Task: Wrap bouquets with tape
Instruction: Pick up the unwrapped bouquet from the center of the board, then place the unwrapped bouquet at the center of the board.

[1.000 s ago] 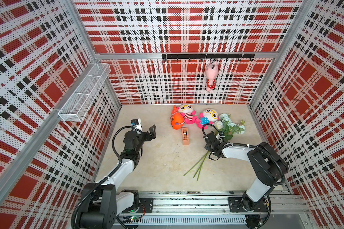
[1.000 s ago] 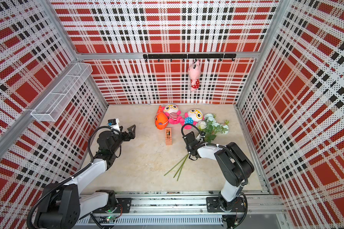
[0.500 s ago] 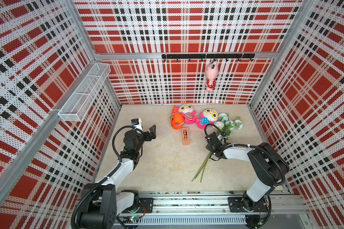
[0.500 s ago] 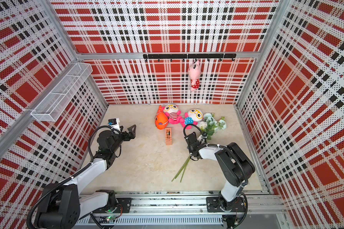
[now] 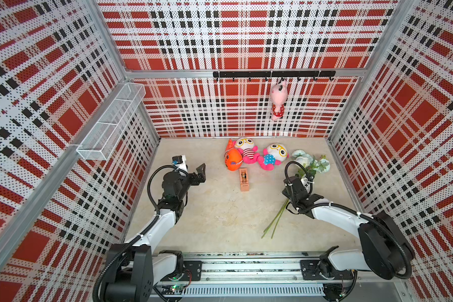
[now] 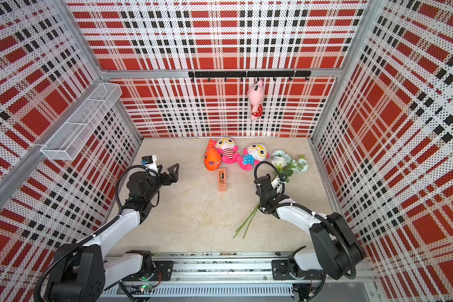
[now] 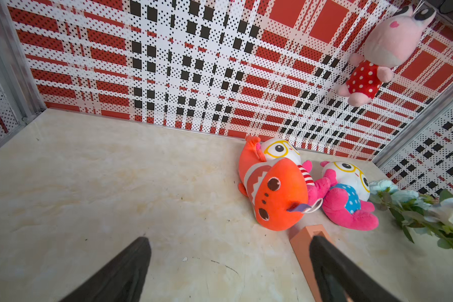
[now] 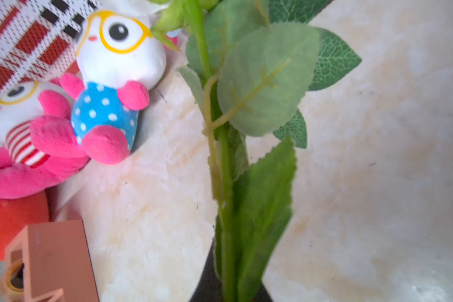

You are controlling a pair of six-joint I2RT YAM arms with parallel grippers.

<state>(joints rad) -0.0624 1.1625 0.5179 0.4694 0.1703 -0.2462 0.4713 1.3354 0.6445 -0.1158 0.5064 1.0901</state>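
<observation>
One bouquet [image 5: 307, 167] lies at the counter's [image 5: 215, 217] right side, the right gripper's [image 5: 306, 183] fingers clamped on its stems. One tape dispenser [image 5: 244, 179] stands mid-counter beside three plush toys [image 5: 254, 157]. The left gripper [image 5: 198, 174] hangs fully spread, empty.

Bouquet [image 6: 285, 167] in right fingers [image 6: 279, 180]

red, white and black plaid perforated walls [image 5: 63, 78] enclosed a pale marbled tabletop [image 5: 220, 214]. white wire basket [image 5: 110, 123] hung on one wall, black hook rail [image 5: 272, 74] on the back, evenly lit.
</observation>
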